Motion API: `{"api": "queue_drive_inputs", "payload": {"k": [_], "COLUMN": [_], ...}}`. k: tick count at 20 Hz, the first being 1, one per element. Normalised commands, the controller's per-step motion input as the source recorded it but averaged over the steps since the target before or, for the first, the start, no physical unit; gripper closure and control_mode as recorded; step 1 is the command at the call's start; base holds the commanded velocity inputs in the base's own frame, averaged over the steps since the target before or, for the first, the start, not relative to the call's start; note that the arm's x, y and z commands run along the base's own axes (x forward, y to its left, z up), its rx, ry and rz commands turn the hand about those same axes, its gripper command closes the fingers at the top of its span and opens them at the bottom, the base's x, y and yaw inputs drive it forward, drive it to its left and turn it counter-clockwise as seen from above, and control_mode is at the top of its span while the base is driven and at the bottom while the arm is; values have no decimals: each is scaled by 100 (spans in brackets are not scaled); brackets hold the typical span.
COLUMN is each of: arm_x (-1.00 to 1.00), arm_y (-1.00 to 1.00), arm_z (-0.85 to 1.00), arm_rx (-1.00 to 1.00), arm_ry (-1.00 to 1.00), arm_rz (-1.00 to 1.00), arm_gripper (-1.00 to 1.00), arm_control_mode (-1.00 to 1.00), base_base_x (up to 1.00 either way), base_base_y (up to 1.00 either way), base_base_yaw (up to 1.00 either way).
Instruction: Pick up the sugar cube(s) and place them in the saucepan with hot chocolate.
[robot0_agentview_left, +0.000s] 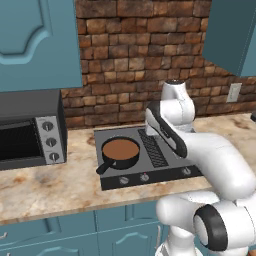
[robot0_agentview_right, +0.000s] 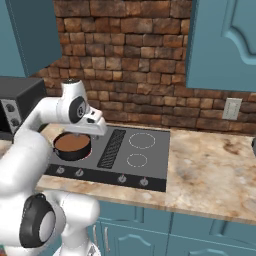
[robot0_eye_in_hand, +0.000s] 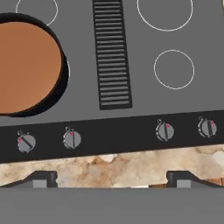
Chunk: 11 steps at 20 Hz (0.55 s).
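saucepan (robot0_agentview_left: 120, 151) on cooktop (robot0_eye_in_hand: 131, 52) front-left burner, brown liquid inside, handle toward counter (robot0_agentview_right: 210, 165) front edge, gripper (robot0_eye_in_hand: 112, 180) above cooktop's front knob strip, fingers spread wide apart, nothing between them, microwave (robot0_agentview_left: 30, 127) at counter's left end

A small round black saucepan (robot0_agentview_left: 120, 155) holds smooth brown liquid. It sits on a flat matt grey stovetop (robot0_eye_in_hand: 144, 100), set in a mottled beige stone-look counter (robot0_agentview_right: 210, 170) below a rough red-brown brick wall (robot0_agentview_left: 145, 45).
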Motion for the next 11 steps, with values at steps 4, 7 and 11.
{"api": "queue_drive_inputs", "payload": {"k": [4, 7, 11], "arm_x": [-100, -63, -6], "arm_y": [-19, -30, -25], "arm_z": [48, 53, 50], "arm_rx": [0, 0, 0], "arm_ry": [-22, -13, -1], "arm_rz": [0, 0, 0], "arm_gripper": [-100, -100, -100], "arm_control_mode": [-100, -100, -100], "base_base_x": [0, 0, 0], "base_base_y": [0, 0, 0], "base_base_yaw": [0, 0, 0]}}
